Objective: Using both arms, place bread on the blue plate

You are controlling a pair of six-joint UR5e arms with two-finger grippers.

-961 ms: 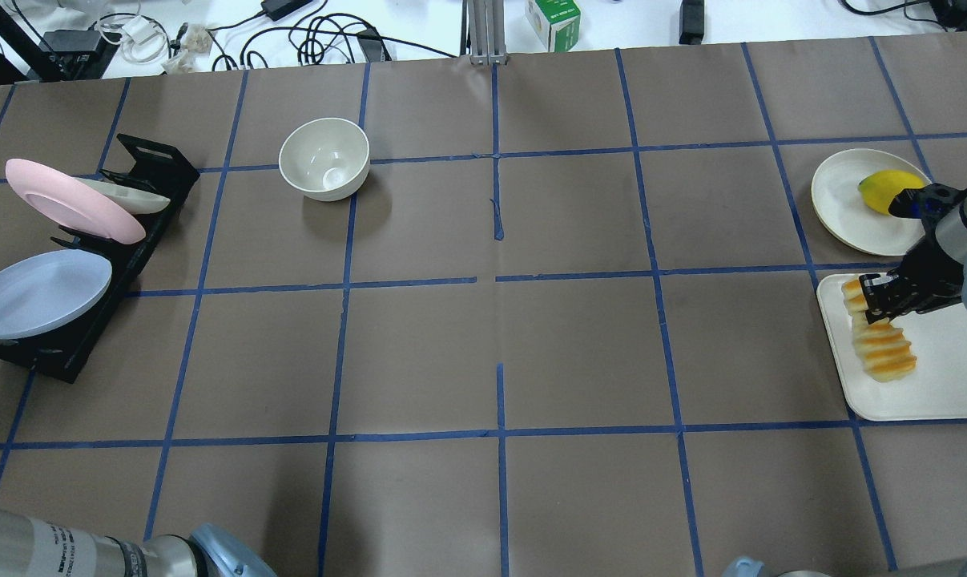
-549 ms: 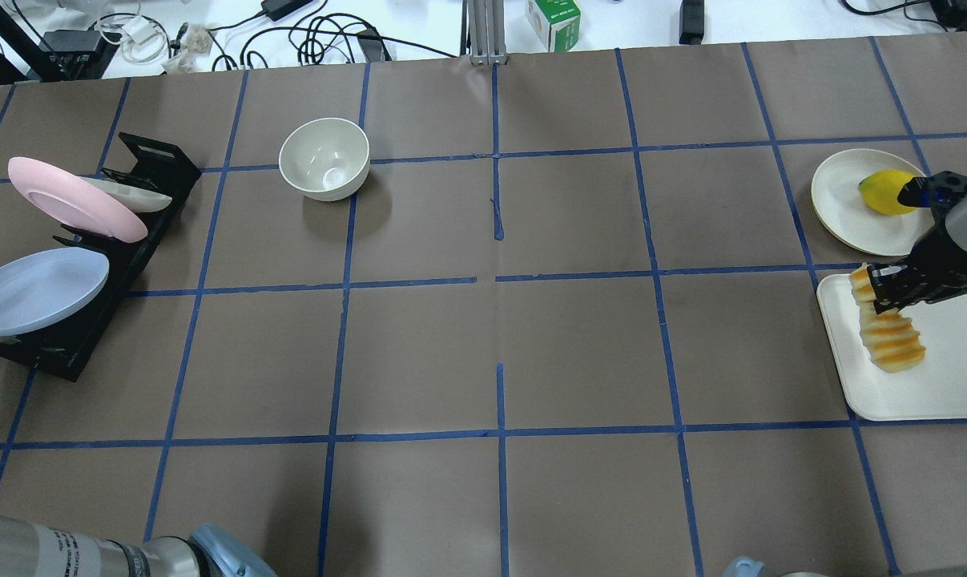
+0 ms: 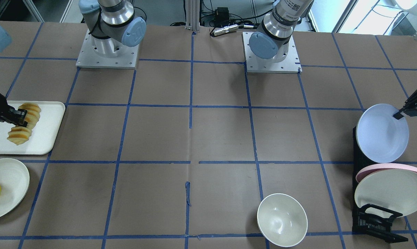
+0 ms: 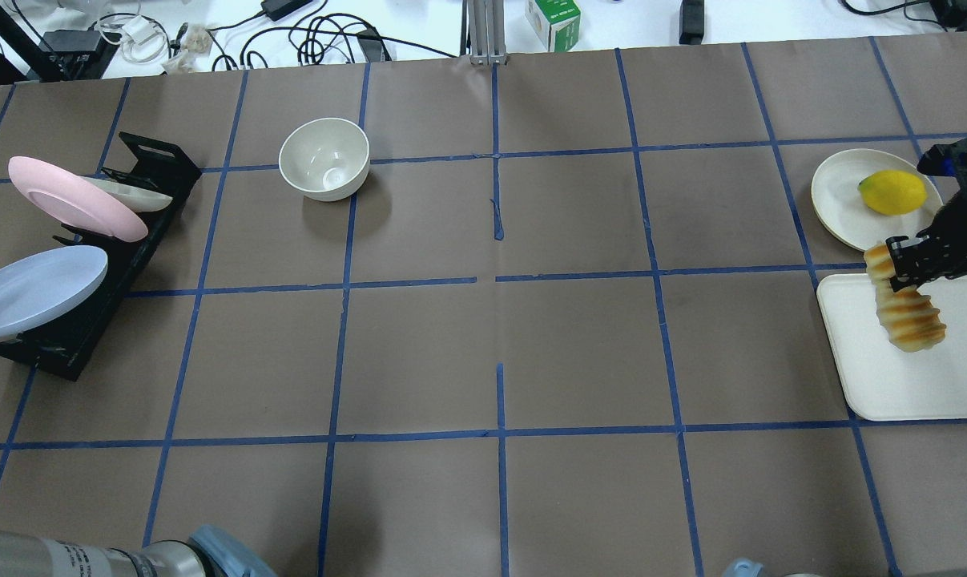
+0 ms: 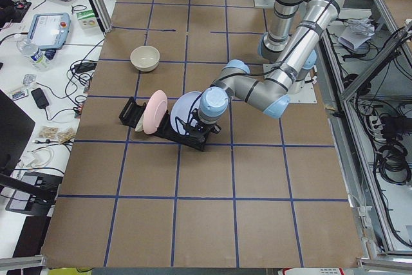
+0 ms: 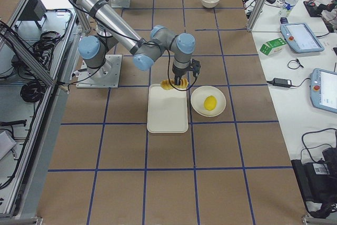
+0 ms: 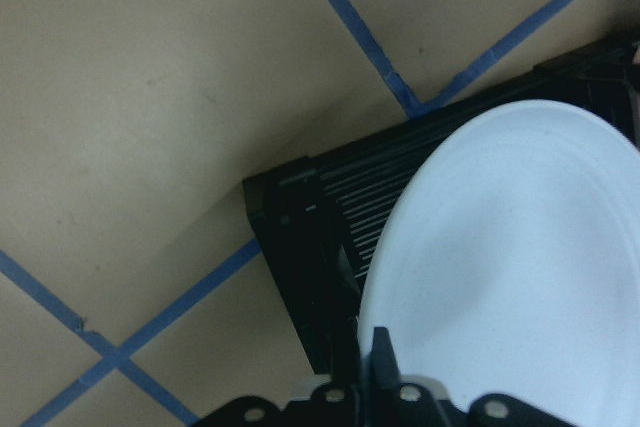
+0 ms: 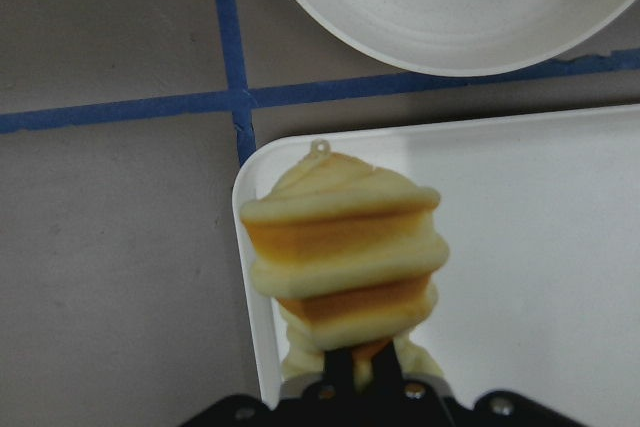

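Note:
The bread point(image 4: 906, 314) hangs from my right gripper point(image 4: 900, 269), which is shut on its upper slices and holds it above the white tray point(image 4: 916, 385). It also shows in the front view point(image 3: 21, 133) and the right wrist view point(image 8: 340, 247). The blue plate point(image 4: 38, 288) is rising out of the black rack point(image 4: 126, 256) at far left. My left gripper point(image 3: 400, 113) is shut on its rim; the left wrist view shows one finger point(image 7: 380, 357) against the plate's edge point(image 7: 500, 267).
A pink plate point(image 4: 74, 199) and a cream plate stand in the same rack. A cream-white bowl point(image 4: 324, 158) sits behind centre left. A cream plate point(image 4: 840, 196) with a yellow fruit point(image 4: 892, 192) lies just behind the tray.
My right gripper has risen and moved back toward the fruit plate, lifting the bread off the tray. The blue plate has begun to rise out of the rack.

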